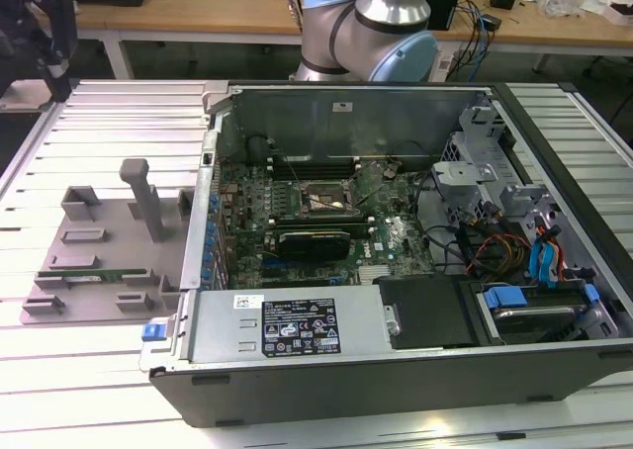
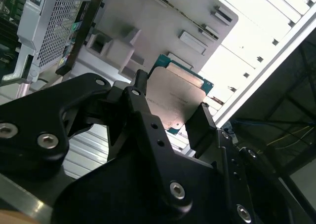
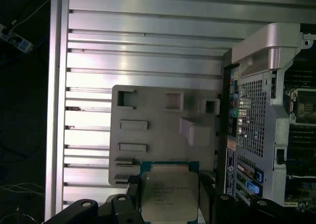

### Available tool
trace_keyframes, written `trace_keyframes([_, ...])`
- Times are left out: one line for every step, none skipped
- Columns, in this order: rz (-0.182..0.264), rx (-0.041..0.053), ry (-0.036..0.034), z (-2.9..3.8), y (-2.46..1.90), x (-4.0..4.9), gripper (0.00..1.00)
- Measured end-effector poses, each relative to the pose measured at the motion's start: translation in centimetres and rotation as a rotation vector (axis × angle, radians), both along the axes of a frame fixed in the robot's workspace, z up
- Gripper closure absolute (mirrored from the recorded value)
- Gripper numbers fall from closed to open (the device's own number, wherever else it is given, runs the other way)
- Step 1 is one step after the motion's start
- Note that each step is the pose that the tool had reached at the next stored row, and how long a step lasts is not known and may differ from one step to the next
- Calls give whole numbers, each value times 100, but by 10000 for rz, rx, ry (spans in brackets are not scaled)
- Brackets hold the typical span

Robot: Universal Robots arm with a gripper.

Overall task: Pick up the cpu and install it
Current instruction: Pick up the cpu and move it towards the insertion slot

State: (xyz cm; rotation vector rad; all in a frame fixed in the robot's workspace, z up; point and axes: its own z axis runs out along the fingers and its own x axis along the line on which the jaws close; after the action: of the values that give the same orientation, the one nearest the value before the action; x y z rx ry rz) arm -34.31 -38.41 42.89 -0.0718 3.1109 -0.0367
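Observation:
The cpu [image 3: 169, 194] is a flat square chip with a silvery-grey top plate and a green rim. My gripper [image 3: 169, 200] is shut on it, with a black finger on each of two opposite edges. In the second wrist view the cpu [image 2: 175, 98] sits tilted between the black fingers [image 2: 139, 88] of the gripper [image 2: 173, 104]. In the exterior view the black gripper [image 1: 45, 34] hangs high at the far left, above the grey fixture tray [image 1: 99, 241]. The motherboard socket [image 1: 318, 200] lies inside the open computer case [image 1: 396, 370].
The grey fixture tray [image 3: 158, 125] lies on the slatted aluminium table [image 3: 148, 46], beside the case's side wall [image 3: 256, 110]. A thin green memory stick [image 1: 84, 269] rests in the tray. A post [image 1: 146, 197] stands up from it. Drive bays and cables [image 1: 524, 251] fill the case's right end.

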Motion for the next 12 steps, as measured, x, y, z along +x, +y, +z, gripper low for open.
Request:
trace_keyframes([0, 0, 0, 0, 0, 34, 45])
trace_keyframes([0, 0, 0, 0, 0, 65, 45])
trace_keyframes([0, 0, 0, 0, 0, 86, 45])
trace_keyframes([1, 1, -1, -1, 0, 98, 45])
trace_keyframes([1, 0, -1, 0, 0, 105, 45])
trace_keyframes([0, 1, 0, -1, 0, 116, 45])
trace_keyframes([0, 0, 0, 0, 0, 123, 45])
trace_keyframes([0, 0, 0, -1, 0, 134, 45])
trace_keyframes([0, 0, 0, -1, 0, 144, 45])
trace_keyframes([0, 0, 0, -1, 0, 158, 45])
trace_keyframes([0, 0, 0, -1, 0, 178, 45])
trace_keyframes([0, 0, 0, -1, 0, 190, 45])
